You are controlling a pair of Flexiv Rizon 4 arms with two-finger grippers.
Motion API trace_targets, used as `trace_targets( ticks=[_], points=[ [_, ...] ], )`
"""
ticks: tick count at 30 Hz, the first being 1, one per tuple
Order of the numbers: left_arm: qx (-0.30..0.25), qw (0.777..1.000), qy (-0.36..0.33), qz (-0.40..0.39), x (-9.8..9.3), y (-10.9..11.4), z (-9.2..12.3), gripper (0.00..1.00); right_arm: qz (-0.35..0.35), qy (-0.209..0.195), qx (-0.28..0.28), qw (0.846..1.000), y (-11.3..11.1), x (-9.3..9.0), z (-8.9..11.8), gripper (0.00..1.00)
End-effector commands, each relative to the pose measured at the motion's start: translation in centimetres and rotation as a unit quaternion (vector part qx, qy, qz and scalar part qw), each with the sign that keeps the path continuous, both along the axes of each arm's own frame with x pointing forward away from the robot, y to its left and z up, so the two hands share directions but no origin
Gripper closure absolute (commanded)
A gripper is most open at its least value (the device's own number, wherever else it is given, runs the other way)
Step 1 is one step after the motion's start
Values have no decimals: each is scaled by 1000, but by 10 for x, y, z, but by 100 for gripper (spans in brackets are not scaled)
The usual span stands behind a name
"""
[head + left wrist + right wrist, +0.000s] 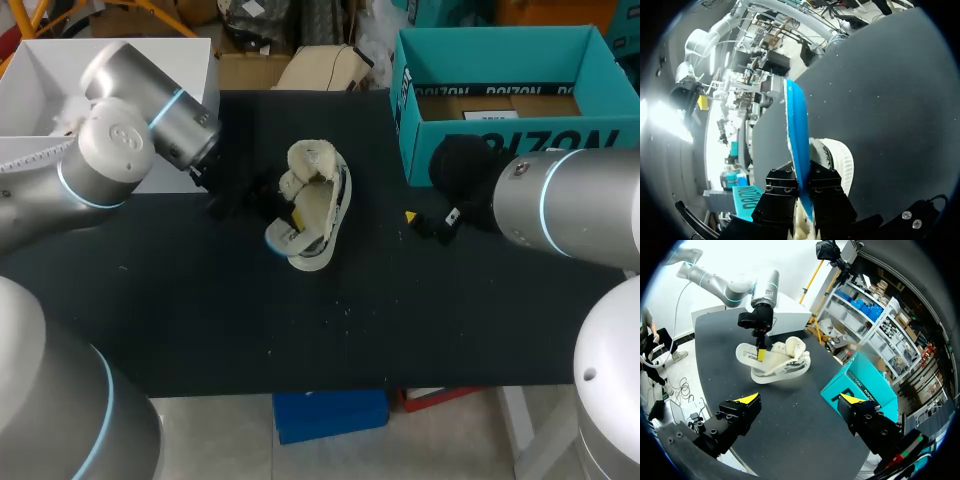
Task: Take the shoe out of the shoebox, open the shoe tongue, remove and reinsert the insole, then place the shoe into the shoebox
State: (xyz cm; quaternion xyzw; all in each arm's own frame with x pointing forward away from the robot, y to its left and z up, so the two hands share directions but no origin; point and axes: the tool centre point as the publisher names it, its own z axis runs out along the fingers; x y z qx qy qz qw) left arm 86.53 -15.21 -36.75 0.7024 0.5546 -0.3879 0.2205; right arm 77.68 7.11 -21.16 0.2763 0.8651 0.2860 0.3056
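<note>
While the shoe [320,200] sits just beside them, left jaws pinch the insole [798,145] | right jaws spread, well apart from shoe.

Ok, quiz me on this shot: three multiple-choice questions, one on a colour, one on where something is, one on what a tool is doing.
1. The shoebox is: A teal; B red; C yellow.
2. The shoe lies: A inside the shoebox; B on the black table; C on the floor.
3. The left tool is: A open and empty; B shut on the insole; C shut on the shoe.
Answers: 1 A, its walls are teal. 2 B, it rests on the tabletop, outside the box. 3 B, both fingers pinch the blue-backed insole between them.
</note>
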Motion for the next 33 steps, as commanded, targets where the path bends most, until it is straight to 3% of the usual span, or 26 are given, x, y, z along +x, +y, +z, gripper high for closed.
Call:
trace_targets(
  ticks=[1,4,5,6,18,25,26,28,30,32,33],
  points=[
    [6,1000,1,3,10,-8,-5,100,0,-1,1,1000,0,0,-1,0],
    [9,1000,1,9,9,-8,0,99,0,-1,1,1000,0,0,-1,0],
    [9,1000,2,9,8,-8,2,55,0,-1,1,1000,0,0,-1,0],
    [8,1000,2,9,5,-7,5,0,0,-1,1,1000,0,0,-1,0],
    [-11,1000,-2,15,-28,3,31,0,0,-1,1,1000,0,0,-1,0],
    [-6,1000,9,9,-41,2,28,0,0,-1,1,1000,0,0,-1,0],
    [-4,1000,14,6,-42,2,27,7,0,-1,1,1000,0,0,-1,0],
    [4,1000,24,4,-43,2,25,52,0,-1,1,1000,0,0,-1,0],
    [12,1000,28,4,-44,2,23,62,0,-1,1,1000,0,0,-1,0],
    [13,999,29,3,-43,2,22,95,0,-1,1,1000,0,0,-1,0],
    [17,999,31,2,-43,2,22,100,0,-1,1,1000,0,0,-1,0]
  ],
)
